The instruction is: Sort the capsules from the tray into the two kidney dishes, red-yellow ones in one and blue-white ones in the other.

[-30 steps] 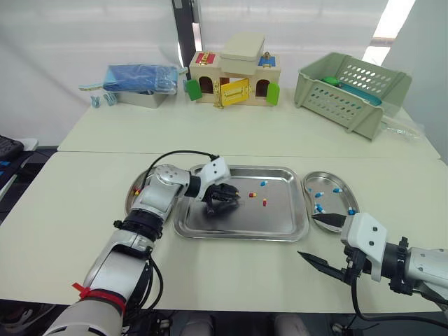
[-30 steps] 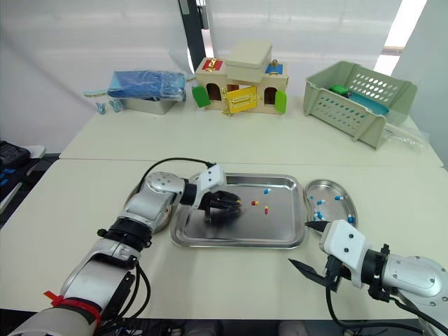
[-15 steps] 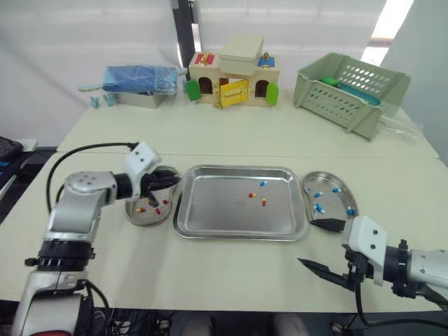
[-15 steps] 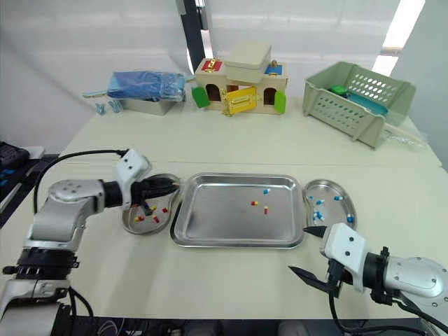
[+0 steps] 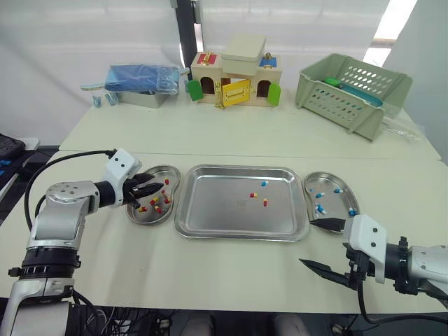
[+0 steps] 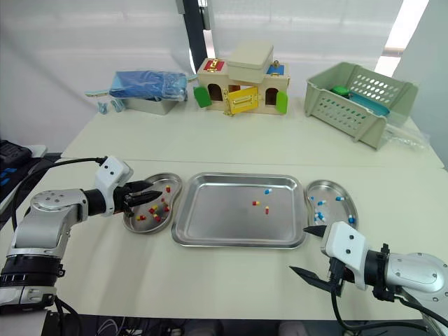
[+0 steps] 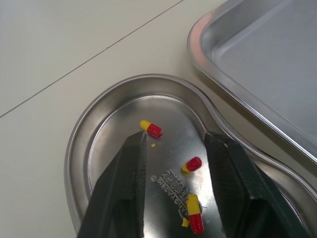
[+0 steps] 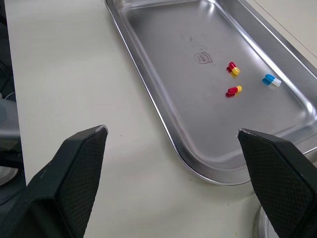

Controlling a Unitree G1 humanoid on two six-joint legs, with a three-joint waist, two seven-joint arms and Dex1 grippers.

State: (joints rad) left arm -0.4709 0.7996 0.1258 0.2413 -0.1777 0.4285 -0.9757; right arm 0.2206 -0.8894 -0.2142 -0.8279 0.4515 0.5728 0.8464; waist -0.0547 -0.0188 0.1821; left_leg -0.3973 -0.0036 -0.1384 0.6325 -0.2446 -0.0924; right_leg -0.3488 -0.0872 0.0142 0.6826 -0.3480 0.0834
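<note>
The steel tray (image 5: 217, 213) holds two red-yellow capsules (image 5: 253, 195) and one blue-white capsule (image 5: 264, 183). To its left, a kidney dish (image 5: 137, 218) contains several red-yellow capsules (image 7: 150, 128). My left gripper (image 5: 155, 190) hovers low over that dish, open and empty (image 7: 176, 136). To the tray's right, the other kidney dish (image 5: 336, 199) carries several blue-white capsules (image 5: 319, 208). My right gripper (image 5: 316, 245) hangs wide open and empty at the table's front right, near the tray's corner; its wrist view looks along the tray (image 8: 163, 44) and its capsules (image 8: 233, 90).
A wooden toy house (image 5: 234, 73), a green plastic basket (image 5: 350, 87) and a blue bag on a metal box (image 5: 140, 80) stand along the far side of the table. Bare tabletop lies in front of the tray.
My left arm swung from the tray's left part out to the left kidney dish and now hovers open over it. The right gripper has hardly moved.
</note>
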